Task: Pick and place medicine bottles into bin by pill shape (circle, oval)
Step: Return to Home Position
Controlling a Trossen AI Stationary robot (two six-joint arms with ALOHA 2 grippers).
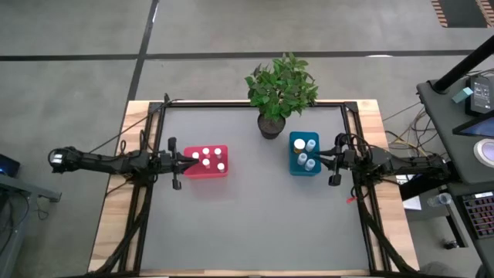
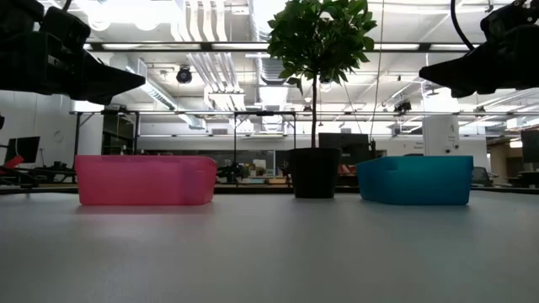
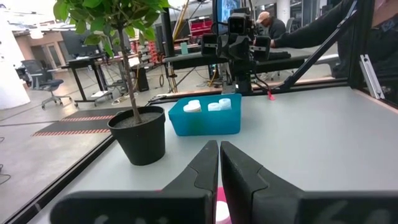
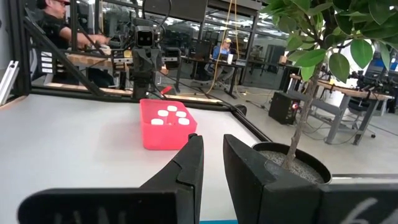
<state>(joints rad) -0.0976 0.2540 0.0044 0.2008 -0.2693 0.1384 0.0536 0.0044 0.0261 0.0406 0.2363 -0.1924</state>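
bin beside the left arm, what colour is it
The bin is red, shown best in the high view.

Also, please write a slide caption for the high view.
White-capped bottles sit in the red bin and teal bin; left tool, right tool hover by them.

two slim black arms (image 1: pixel 100 160) (thin cables alongside) with tapered matte jaws.
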